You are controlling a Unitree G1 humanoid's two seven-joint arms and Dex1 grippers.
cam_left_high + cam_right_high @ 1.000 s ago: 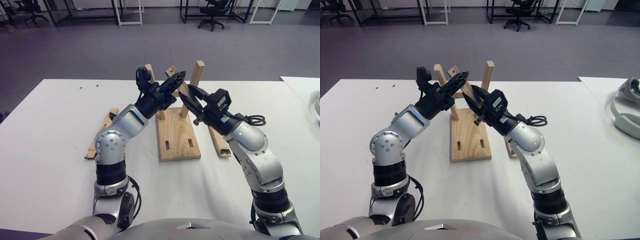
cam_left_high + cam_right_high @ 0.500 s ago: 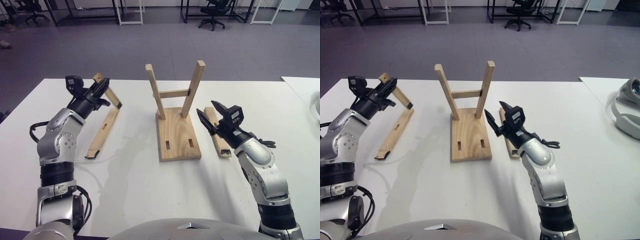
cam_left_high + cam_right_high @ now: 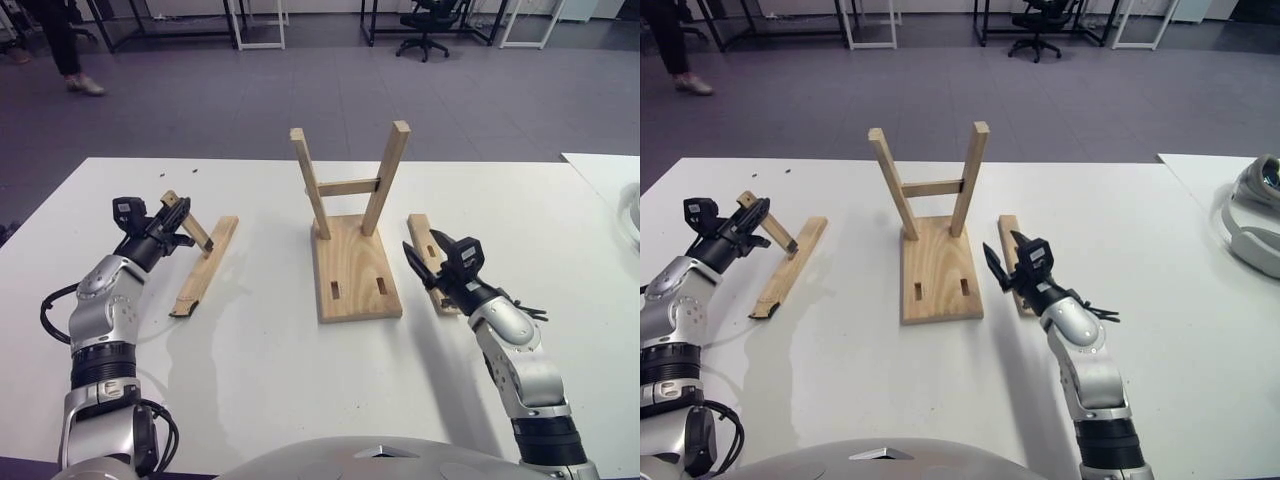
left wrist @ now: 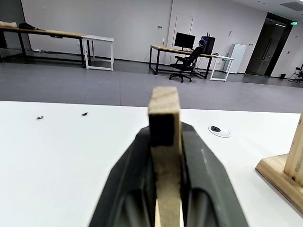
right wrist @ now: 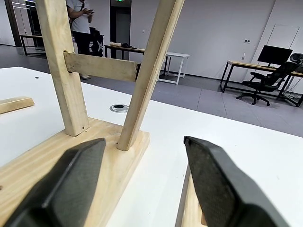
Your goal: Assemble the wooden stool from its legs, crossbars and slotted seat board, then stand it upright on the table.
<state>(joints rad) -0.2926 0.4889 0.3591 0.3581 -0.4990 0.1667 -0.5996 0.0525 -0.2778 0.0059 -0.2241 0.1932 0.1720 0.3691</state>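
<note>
The short pale wooden crossbar (image 3: 198,236) now sits lower and further left than half a second ago, clamped in the left pincer (image 3: 180,225) at the frame's left. Its long axis tilts, with the upper end toward the top left and the lower end toward the flat wooden leg (image 3: 207,262) on the white bench (image 3: 300,380). The right pincer (image 3: 421,246), spread and empty, has drawn back beside the slotted seat board (image 3: 350,262).

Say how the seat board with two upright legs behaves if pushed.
Likely rigid: a crossbar ties the legs. The seat board lies flat, so a low push probably slides it; one at the leg tops may tip it.
</note>
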